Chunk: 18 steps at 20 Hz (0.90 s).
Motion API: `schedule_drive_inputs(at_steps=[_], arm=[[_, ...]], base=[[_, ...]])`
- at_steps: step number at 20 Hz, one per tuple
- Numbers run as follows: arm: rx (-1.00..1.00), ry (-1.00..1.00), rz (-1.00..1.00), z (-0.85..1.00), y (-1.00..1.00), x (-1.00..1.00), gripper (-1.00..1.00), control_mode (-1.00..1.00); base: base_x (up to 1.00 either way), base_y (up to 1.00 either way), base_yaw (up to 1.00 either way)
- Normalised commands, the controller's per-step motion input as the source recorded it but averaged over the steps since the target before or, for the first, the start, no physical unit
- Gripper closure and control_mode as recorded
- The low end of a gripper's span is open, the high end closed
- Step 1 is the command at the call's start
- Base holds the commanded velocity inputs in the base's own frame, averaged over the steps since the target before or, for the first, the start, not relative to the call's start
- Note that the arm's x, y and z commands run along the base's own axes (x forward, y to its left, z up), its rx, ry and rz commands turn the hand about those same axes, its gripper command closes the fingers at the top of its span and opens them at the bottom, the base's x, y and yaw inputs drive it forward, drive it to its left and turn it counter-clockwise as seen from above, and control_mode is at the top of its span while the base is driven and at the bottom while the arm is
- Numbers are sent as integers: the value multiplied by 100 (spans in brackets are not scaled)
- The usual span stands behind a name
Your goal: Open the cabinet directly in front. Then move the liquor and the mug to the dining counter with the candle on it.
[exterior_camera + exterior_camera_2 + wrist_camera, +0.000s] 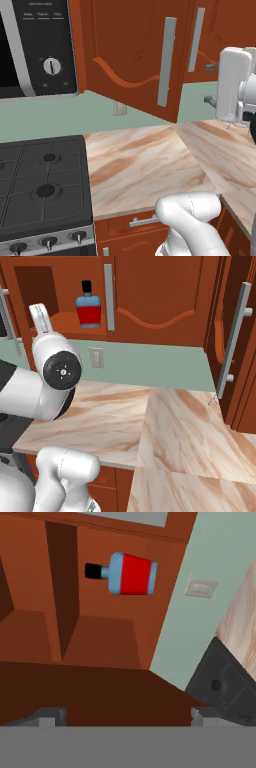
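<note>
The cabinet [47, 286] stands open, and its left door [125, 50] is swung out over the counter. On the cabinet's bottom shelf stands the liquor [88, 306], a blue and red bottle with a black cap. The hand view is rolled, so the liquor [127, 573] appears lying sideways there, past the edge of the brown door. My gripper [127, 717] is open with nothing between its fingers, a short way from the bottle. In the left base view the gripper [210, 83] points left toward the cabinet. The mug, dining counter and candle are out of view.
A marble worktop [145, 160] runs below the cabinet and turns a corner to the right. A black stove [45, 185] and a microwave [40, 45] sit at the left. Another cabinet door with a long handle [234, 336] stands at the right. There is a wall outlet [96, 358].
</note>
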Motion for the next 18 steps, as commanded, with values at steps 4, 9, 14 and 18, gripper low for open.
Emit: schedule_drive_inputs(at_steps=[4,9,14,18], arm=[[0,2,17,-12,0,45,-100,-100],[0,6,19,-14,0,37,-100,-100],[0,5,16,-12,1,20,-100,-100],[0,2,15,-10,10,13,-100,-100]], base=[[0,0,0],[0,0,0],[0,0,0],[0,0,0]])
